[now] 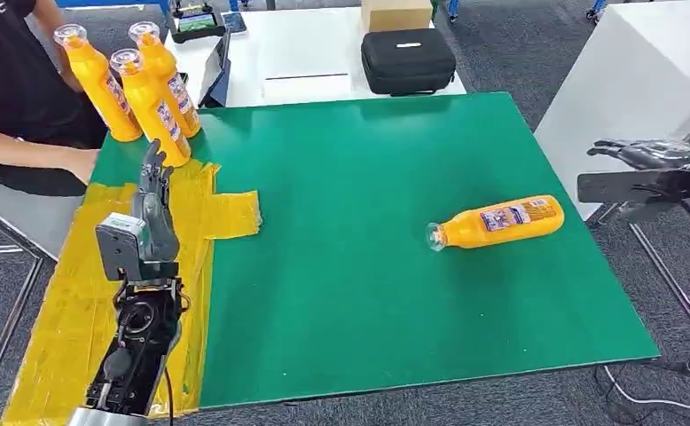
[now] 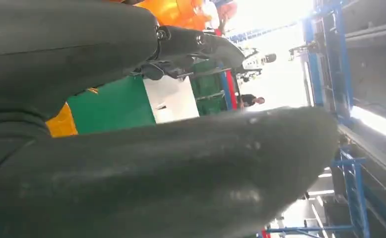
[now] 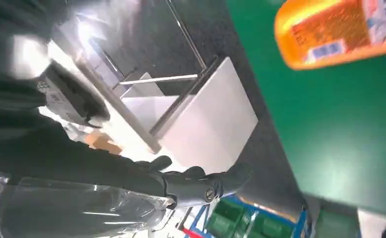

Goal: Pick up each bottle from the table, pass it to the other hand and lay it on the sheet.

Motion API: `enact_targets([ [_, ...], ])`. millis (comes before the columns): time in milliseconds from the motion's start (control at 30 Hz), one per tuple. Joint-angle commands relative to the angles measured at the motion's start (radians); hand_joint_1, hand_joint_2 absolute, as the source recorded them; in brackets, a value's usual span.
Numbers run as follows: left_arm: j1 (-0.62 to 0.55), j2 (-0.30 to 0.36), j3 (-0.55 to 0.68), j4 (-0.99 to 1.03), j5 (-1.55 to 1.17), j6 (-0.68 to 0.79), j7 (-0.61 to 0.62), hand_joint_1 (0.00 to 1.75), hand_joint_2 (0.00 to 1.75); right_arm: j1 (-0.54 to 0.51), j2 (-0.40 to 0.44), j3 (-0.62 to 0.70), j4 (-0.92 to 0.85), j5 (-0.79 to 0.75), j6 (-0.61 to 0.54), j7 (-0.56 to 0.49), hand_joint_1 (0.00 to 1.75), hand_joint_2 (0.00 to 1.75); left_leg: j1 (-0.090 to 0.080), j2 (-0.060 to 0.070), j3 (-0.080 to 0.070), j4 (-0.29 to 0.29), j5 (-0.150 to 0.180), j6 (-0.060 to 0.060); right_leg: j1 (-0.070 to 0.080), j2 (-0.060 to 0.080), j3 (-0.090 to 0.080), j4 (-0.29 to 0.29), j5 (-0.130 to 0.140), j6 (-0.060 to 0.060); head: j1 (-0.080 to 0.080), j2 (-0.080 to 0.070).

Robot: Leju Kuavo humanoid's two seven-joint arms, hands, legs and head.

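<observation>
One orange bottle (image 1: 497, 222) lies on its side on the right part of the green table (image 1: 368, 266), cap pointing left; the right wrist view has its labelled body (image 3: 340, 32). Three more orange bottles (image 1: 151, 111) stand upright at the far left corner, by the far edge of the yellow sheet (image 1: 75, 302). My left hand (image 1: 153, 182) is raised over the sheet just in front of the nearest upright bottle, fingers straight and holding nothing; its fingers (image 2: 196, 42) reach toward orange bottles (image 2: 176, 10). My right hand (image 1: 647, 155) hovers beyond the table's right edge, fingers (image 3: 201, 183) spread, empty.
A person in a black shirt leans an arm (image 1: 22, 146) on the table's left side beside the upright bottles. Behind the green table stands a white table (image 1: 306, 53) with a black case (image 1: 408, 60), a cardboard box (image 1: 396, 13) and a tablet (image 1: 220, 75). A white bench (image 1: 643, 80) stands at the right.
</observation>
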Motion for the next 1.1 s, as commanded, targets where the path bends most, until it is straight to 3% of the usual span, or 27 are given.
enact_targets([
  [33,-0.034,0.008,-0.023,0.072,0.012,0.003,0.002,0.0,0.0,-0.022,0.166,0.095,0.249,0.022,-0.05,0.003,0.0,1.75,0.001,0.008,0.008,0.0,-0.003,-0.004,0.002,0.004,0.008,-0.003,-0.001,-0.002,0.0,0.0],
  [267,-0.037,0.006,-0.03,0.076,0.017,0.004,0.002,0.0,0.0,-0.02,0.215,0.105,0.296,0.036,-0.052,0.004,0.0,1.75,0.001,0.005,0.004,0.0,-0.002,-0.003,0.001,0.002,0.004,-0.001,-0.001,-0.002,0.0,0.0],
  [633,-0.036,0.006,-0.03,0.074,0.018,0.004,0.003,0.0,0.0,-0.026,0.22,0.111,0.306,0.043,-0.051,0.0,0.0,1.75,0.001,0.005,0.004,0.001,-0.003,-0.004,0.001,0.001,0.004,0.0,-0.002,-0.002,0.0,0.0],
  [900,-0.02,0.008,-0.035,0.054,0.025,0.018,0.002,0.0,0.0,-0.007,0.364,0.12,0.383,0.093,-0.139,0.066,0.0,1.75,0.001,0.008,0.003,0.0,-0.002,-0.003,0.001,0.004,0.003,-0.001,0.0,-0.002,0.0,0.0],
  [1100,-0.005,0.006,-0.038,0.04,0.027,0.017,0.003,0.0,0.0,0.01,0.398,0.126,0.413,0.127,-0.198,0.114,0.0,1.75,0.001,0.006,0.003,0.0,-0.001,-0.004,0.001,0.002,0.002,-0.001,-0.001,-0.002,0.0,0.0],
])
